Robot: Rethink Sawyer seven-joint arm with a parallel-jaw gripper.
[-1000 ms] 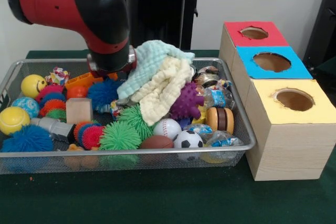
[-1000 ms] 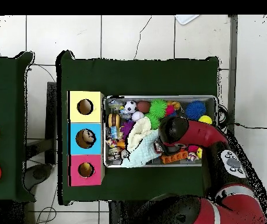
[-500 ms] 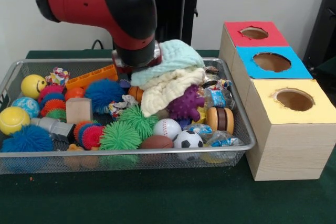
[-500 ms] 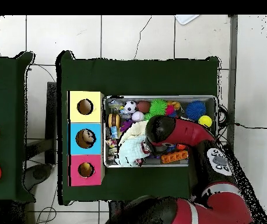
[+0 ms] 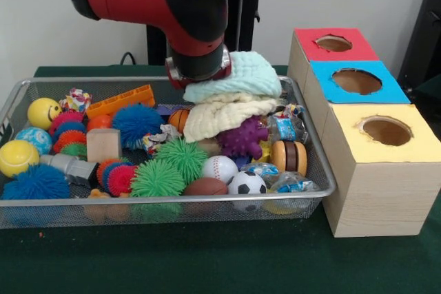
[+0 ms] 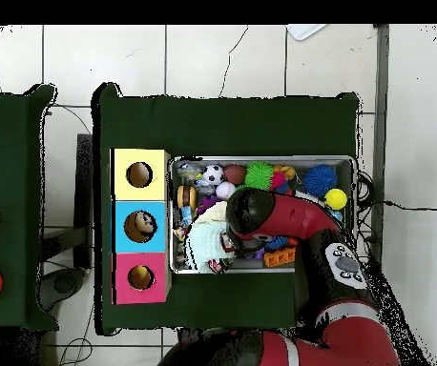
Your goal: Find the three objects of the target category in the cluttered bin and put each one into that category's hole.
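Note:
The wire mesh bin [image 5: 207,200] is full of toys; it also shows in the overhead view [image 6: 260,159]. My arm's wrist [image 5: 198,67] hangs over the bin's back middle. The gripper under it is hidden by a bunched mint-green cloth [image 5: 241,77] and a cream cloth [image 5: 220,116], which sit against the wrist. The cloths show as a pale heap in the overhead view [image 6: 206,250]. A small orange-tan lump [image 5: 96,195] peeks out at the bin's front left, mostly hidden by spiky balls. The red-topped hole [image 5: 333,43] is on the farthest box and is empty on top.
The blue-topped hole [image 5: 357,81] and the yellow-topped hole [image 5: 386,131] stand right of the bin. In the bin are a purple spiky ball [image 5: 242,137], a soccer ball [image 5: 247,184], a brown football [image 5: 205,186], a wooden block [image 5: 104,145] and an orange brick [image 5: 120,100].
The arm has moved right along the bin's back toward the boxes. The two cloths have gone with it and bunched up. The orange brick and a small orange ball are uncovered.

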